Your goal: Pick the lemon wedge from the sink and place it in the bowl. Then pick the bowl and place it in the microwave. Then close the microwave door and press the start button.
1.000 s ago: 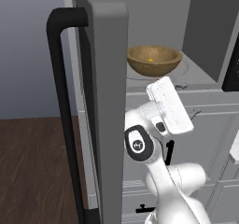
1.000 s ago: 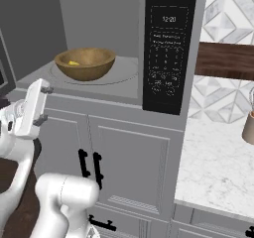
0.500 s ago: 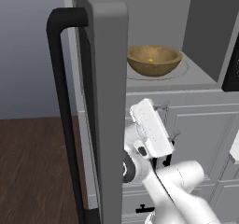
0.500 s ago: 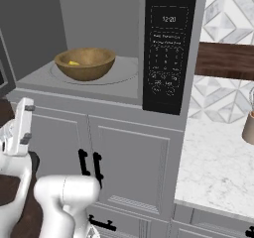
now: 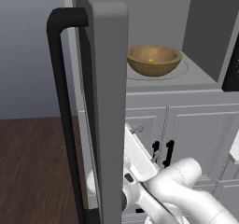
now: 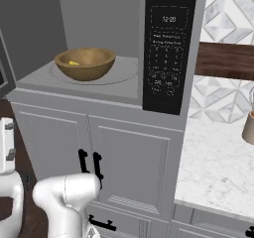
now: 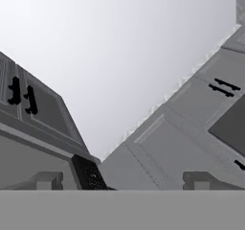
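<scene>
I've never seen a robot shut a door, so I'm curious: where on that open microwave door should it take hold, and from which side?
Probably the long black bar handle on the microwave door. It runs upright and stands off the door's outer face, so open fingers could close around its middle from that outer side. The gripper is open and empty.

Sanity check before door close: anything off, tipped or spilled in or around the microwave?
Nothing stands out. The bowl sits upright inside the microwave with the lemon wedge in it, nothing spilled. The microwave door is wide open, as expected at this step.
</scene>
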